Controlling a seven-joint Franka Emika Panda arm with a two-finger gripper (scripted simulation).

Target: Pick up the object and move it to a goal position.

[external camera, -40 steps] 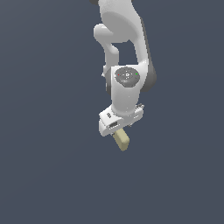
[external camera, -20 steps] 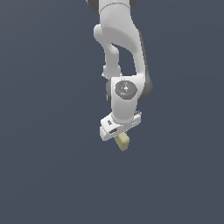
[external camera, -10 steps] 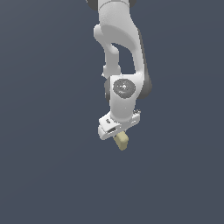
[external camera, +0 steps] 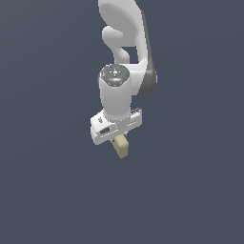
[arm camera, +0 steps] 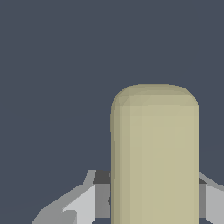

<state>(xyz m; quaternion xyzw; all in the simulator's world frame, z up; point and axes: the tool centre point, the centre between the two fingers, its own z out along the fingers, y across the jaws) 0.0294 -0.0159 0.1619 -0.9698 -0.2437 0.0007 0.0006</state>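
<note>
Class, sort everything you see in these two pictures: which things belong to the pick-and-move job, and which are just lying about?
Belongs to the job:
- tan block, sticking out below the gripper
- gripper, closed on the block
- white arm carrying the gripper

Just lying about:
- nothing; only a plain dark grey background shows, and no goal marker is visible

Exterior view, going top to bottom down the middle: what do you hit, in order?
Arm's upper link → round wrist joint → white gripper → tan block sticking out below it → bare dark background.
</note>
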